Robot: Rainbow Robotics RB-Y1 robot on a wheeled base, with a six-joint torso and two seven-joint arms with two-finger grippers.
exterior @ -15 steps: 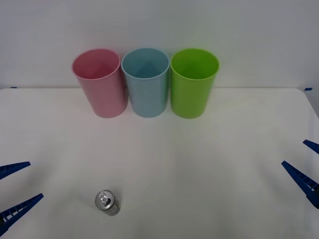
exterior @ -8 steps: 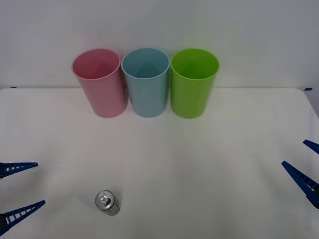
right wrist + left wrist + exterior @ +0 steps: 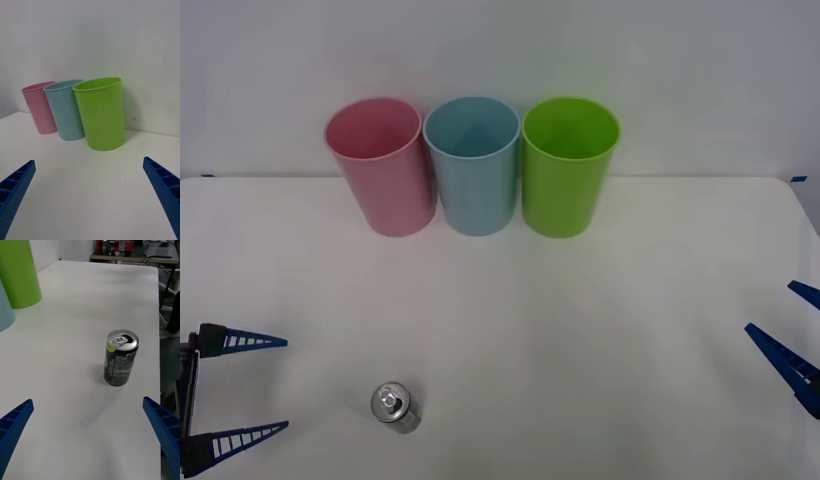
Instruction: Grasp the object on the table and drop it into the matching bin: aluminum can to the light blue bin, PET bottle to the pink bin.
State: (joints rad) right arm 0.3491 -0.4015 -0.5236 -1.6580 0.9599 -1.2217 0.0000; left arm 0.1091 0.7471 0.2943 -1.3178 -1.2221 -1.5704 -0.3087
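Change from the earlier frames: the left claw (image 3: 240,388) has advanced further inward from the left edge of the front view, its two blue ribbed fingers now reaching more fully over the bench (image 3: 580,330) and pointing toward the can side. The aluminum can (image 3: 395,407), the three cups and the right claw (image 3: 792,338) have not moved.

Left claw: low over the near left part of the bench, fingers spread wide and holding nothing, level with the can and to its left, apart from it. In the left wrist view the can (image 3: 120,362) stands upright between and ahead of the two open fingers (image 3: 14,425), pull-tab top up, dark label facing the camera.

Right claw: at the right edge of the bench, fingers open and empty, facing the cups across bare white surface.

Cups: pink bin (image 3: 380,165), light blue bin (image 3: 472,163) and lime green cup (image 3: 567,165) stand upright in a row at the far side of the bench, sides touching or nearly so, blue in the middle.

Aluminum can: on the bench, near front left, well apart from the bins.
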